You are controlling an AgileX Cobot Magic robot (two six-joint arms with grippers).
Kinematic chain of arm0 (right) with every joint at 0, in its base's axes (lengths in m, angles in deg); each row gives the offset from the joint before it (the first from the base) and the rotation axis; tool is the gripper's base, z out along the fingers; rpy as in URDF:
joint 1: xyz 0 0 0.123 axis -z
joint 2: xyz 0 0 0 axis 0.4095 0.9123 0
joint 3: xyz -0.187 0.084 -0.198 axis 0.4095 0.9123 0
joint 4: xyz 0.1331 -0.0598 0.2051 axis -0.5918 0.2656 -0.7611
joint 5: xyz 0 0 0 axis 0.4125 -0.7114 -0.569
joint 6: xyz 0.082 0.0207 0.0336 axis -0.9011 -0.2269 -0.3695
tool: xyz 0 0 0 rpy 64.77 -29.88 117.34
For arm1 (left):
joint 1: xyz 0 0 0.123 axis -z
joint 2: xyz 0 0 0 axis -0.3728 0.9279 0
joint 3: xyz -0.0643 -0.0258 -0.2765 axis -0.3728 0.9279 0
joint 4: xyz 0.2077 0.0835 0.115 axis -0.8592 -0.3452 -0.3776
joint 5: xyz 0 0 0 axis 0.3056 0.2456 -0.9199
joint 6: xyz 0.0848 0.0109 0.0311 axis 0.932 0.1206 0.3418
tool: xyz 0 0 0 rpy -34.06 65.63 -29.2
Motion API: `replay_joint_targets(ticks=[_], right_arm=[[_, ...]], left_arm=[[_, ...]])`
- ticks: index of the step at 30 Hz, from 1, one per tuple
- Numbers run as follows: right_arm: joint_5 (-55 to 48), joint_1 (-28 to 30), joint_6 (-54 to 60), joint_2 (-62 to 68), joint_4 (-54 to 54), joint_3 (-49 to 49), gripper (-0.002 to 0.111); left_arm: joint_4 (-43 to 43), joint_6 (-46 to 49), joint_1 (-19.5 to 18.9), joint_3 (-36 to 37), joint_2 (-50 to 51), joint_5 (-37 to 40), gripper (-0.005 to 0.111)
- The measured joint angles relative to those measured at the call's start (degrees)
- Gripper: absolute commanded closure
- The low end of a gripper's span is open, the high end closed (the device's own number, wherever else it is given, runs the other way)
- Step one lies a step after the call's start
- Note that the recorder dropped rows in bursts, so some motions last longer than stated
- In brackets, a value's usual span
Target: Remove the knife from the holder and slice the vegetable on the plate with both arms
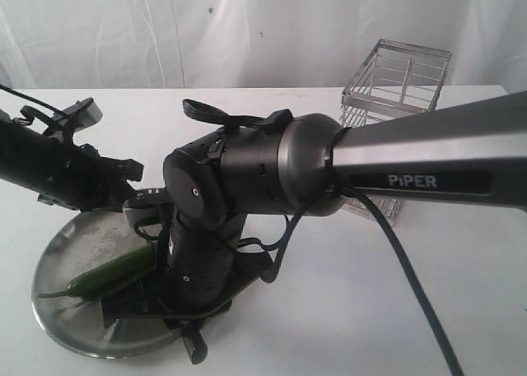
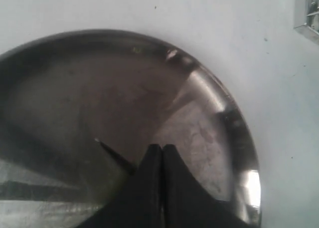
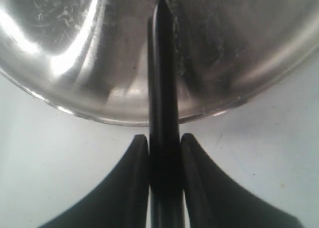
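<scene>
The green chili pepper (image 1: 111, 273) lies on the steel plate (image 1: 58, 257), stem toward the plate's left rim. My right gripper (image 3: 164, 138) is shut on the knife's black handle; the knife (image 3: 162, 63) runs out over the plate (image 3: 75, 53). In the exterior view that PIPER arm reaches across, and its gripper (image 1: 193, 335) points down at the plate's front edge. My left gripper (image 2: 162, 148) hangs shut over the plate (image 2: 214, 103), just above the chili's blunt end (image 1: 148, 257). A thin dark point (image 2: 112, 150) sticks out beside its fingers. Part of the chili shows, blurred, in the left wrist view.
The wire holder (image 1: 395, 80) stands at the back right of the white table, and its corner (image 2: 309, 13) shows in the left wrist view. A black cable (image 1: 412, 285) hangs from the right arm over the table. A white curtain closes the back.
</scene>
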Motion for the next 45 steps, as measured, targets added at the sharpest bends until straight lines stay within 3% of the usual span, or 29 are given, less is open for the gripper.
replay_joint_targets(ticks=[17,33,45], right_arm=[[0.68,0.0,0.0,0.0,0.0,0.0,0.107],[0.8,0.0,-0.37,0.0,0.0,0.0,0.107],[-0.7,0.0,-0.37,0.0,-0.68,0.0,0.107]], left_arm=[[5.98,4.56,0.0,2.82,0.58,-3.43,0.107],[11.46,9.52,-0.25,2.82,9.08,-1.56,0.107],[9.57,8.44,-0.24,-0.67,4.44,0.11,0.107]])
